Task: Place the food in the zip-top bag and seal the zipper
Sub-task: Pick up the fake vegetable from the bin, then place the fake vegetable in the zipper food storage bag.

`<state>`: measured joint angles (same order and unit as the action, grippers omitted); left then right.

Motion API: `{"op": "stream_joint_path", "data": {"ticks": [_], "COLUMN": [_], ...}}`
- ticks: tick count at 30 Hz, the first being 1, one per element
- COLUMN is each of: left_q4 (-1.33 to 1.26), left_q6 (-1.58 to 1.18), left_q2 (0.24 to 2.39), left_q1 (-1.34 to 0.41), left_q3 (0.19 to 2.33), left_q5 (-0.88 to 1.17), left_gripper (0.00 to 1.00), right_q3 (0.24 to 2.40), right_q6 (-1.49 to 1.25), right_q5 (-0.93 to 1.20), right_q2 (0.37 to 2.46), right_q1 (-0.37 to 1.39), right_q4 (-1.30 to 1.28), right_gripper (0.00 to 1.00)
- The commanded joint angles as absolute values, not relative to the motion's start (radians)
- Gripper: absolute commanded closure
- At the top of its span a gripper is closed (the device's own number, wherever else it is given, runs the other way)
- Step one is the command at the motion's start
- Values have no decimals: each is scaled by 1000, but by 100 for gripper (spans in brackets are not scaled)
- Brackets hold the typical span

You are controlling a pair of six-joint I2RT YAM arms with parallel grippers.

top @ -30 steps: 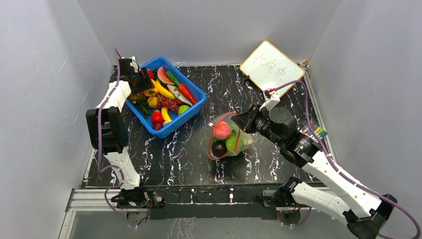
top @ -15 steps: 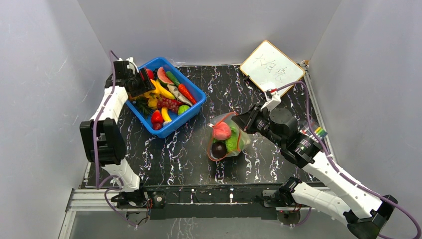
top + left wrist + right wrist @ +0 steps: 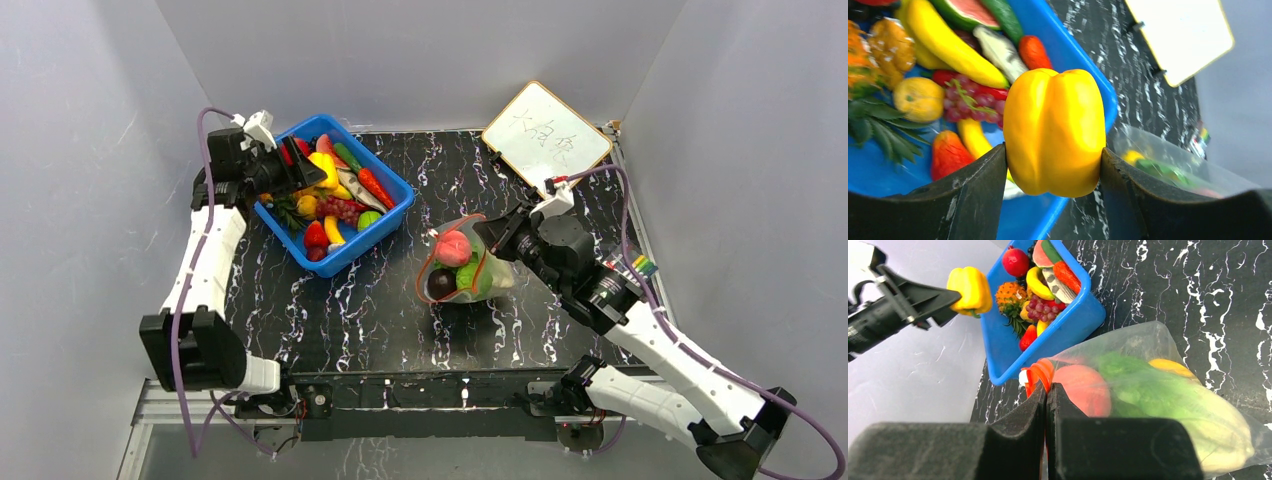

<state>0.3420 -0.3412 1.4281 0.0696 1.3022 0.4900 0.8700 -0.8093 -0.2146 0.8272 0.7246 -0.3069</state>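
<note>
Up close, the left fingers (image 3: 973,195) clamp the yellow pepper (image 3: 1055,130) over the blue bin (image 3: 1083,62); from overhead that grip is hard to make out. The right fingers (image 3: 1013,440) pinch tight on the zipper (image 3: 1040,372) of the zip-top bag (image 3: 1168,390) on the counter (image 3: 380,310); its dark plum (image 3: 440,283) shows only overhead.

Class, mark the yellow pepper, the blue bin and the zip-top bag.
yellow pepper (image 3: 1054,132), left wrist view, middle of its front.
blue bin (image 3: 380,229), top external view, near right wall.
zip-top bag (image 3: 1138,342), right wrist view, clear upper film.
</note>
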Motion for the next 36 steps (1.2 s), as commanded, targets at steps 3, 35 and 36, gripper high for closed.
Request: {"op": "stream_joint_path", "data": {"ticks": [3, 35, 36], "left_q4": [356, 114, 131], "left_q6": [-392, -650, -640], "left_q2": [1248, 1211, 1222], "left_q1": [19, -554, -562], "left_q3": [1263, 974, 979], "left_q5": [642, 753, 739], "left_gripper": [65, 70, 71], "right_q3": [930, 981, 980], "right_q6": [-867, -892, -884], "right_q5": [-241, 3, 0], "right_q2": [853, 1062, 1060], "right_q1": [727, 767, 775], "right_q4": [-212, 39, 42], "right_gripper": [100, 100, 100]}}
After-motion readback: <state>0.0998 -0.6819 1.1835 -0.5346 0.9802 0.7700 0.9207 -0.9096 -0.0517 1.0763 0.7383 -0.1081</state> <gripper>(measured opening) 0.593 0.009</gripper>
